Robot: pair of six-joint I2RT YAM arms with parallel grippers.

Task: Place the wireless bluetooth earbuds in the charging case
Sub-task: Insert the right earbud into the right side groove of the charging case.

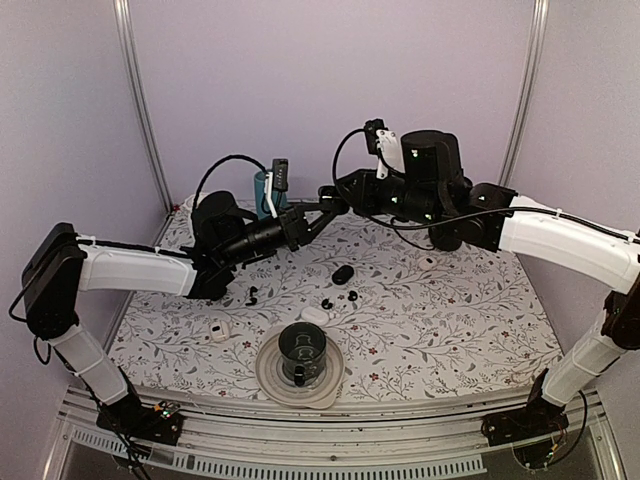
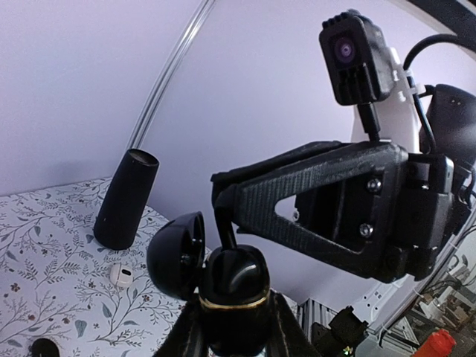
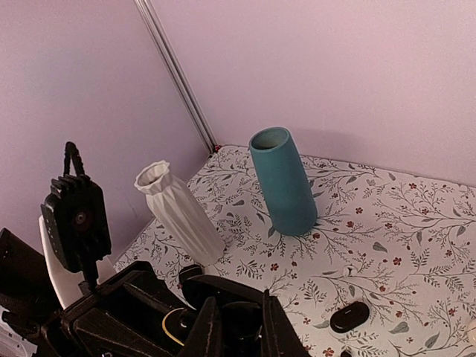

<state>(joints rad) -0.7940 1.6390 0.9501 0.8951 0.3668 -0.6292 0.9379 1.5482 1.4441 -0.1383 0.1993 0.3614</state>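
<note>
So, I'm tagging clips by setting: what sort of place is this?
Probably a robotics lab test cell: plain lilac panels joined by metal rails, left arm and right arm bolted to an aluminium frame, floral cloth covering the tabletop.

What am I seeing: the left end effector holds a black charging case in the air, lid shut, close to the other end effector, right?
Not quite: the left wrist view shows the lid open, swung aside. Otherwise yes: the left end effector holds the black charging case in the air, close to the right end effector.
</note>
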